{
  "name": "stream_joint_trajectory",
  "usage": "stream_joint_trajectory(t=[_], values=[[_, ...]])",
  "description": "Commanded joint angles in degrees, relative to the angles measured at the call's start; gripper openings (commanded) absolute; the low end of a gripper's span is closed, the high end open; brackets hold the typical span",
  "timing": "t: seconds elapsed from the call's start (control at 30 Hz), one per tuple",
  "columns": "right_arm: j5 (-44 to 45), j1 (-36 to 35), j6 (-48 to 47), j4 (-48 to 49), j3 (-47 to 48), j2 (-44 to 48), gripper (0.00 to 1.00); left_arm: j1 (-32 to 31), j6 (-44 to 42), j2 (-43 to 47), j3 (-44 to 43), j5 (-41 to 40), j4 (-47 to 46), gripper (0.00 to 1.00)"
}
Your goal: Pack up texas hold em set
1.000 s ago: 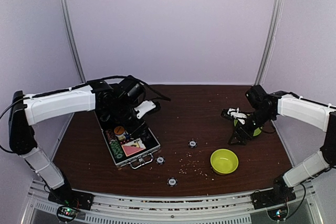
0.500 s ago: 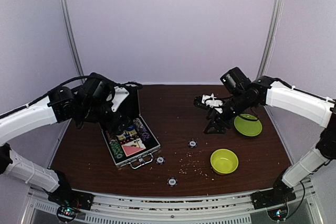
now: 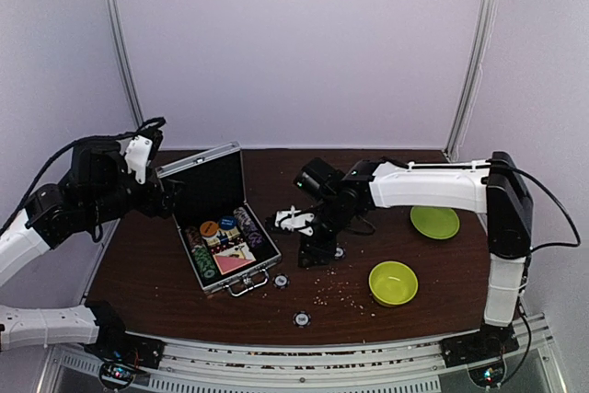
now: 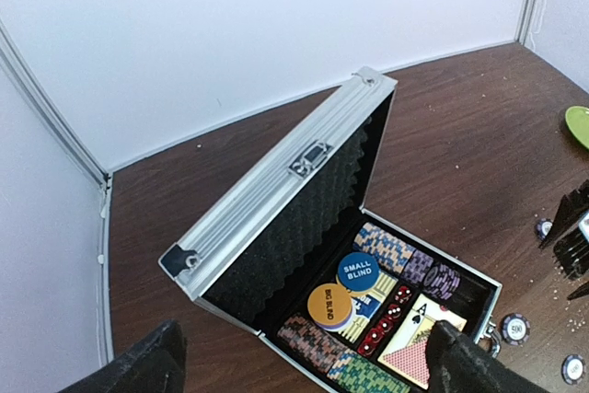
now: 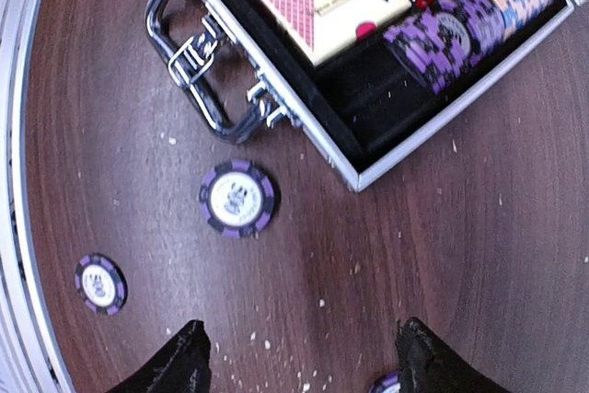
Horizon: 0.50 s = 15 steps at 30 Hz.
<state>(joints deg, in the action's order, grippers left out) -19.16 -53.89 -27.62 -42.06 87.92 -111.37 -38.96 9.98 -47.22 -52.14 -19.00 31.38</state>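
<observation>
The silver case lies open on the brown table, its black foam lid upright. Inside are rows of striped chips, a blue button, an orange button, red dice and cards. Loose purple chips lie outside: one near the handle, one nearer the table front, one by my right finger. My left gripper hangs open behind and left of the case, holding nothing. My right gripper points down just right of the case, open and empty.
A lime-green bowl stands at front right and a lime-green plate behind it. Pale crumbs are scattered over the wood between case and bowl. The case's metal handle faces the table front.
My left gripper opened and drew back left, off the case, leaving the lid upright. My right arm swung from the green plate to beside the case, its jaws narrowing a little.
</observation>
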Motion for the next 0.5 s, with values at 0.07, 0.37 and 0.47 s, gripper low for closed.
stream_joint_trajectory(t=[0.07,0.37,0.47], values=[[3.58,-3.74,1.67,-3.00,9.59,-7.50,0.72,3.80,3.73,-3.77,-3.39,2.87,4.02,0.90],[4.74,-5.70,1.60,-4.57,13.02,-13.30,0.74,15.97,5.14,-5.42,-0.88,15.71,2.70,0.82],[4.54,-5.77,1.24,-4.99,13.68,-14.66,0.74,18.51,5.12,-4.75,0.46,18.47,1.16,0.80]])
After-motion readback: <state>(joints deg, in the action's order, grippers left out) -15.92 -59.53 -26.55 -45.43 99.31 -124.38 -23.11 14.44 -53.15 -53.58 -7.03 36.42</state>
